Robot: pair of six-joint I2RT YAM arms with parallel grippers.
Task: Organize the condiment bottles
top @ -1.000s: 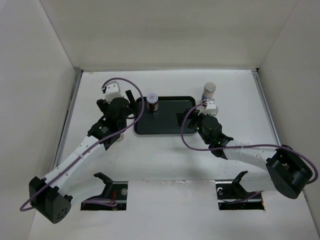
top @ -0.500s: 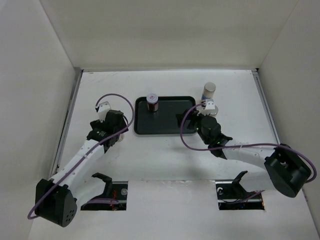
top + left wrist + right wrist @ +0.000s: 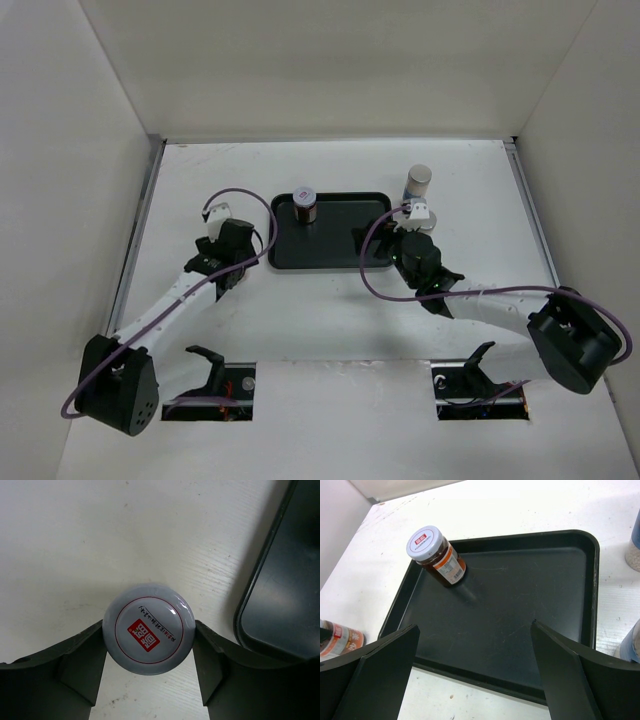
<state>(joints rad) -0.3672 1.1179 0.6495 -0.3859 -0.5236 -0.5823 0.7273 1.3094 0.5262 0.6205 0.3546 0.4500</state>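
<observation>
We find the left jaws pinching a short brown jar [image 3: 148, 630] from both sides; it stands on the tabletop [image 3: 75, 540] just left of the tray [image 3: 285, 580]. The right jaws hang spread and empty over the tray. We judge the jar rigid, light, slick and breakable, best held across the body below the lid. The left wrist view gives only its lid; the right wrist view shows its labelled side and a second jar [image 3: 434, 555] in the tray.

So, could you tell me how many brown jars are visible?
2 brown jars: one in the tray's far-left corner, one on the table between the fingers of the left gripper.
</observation>
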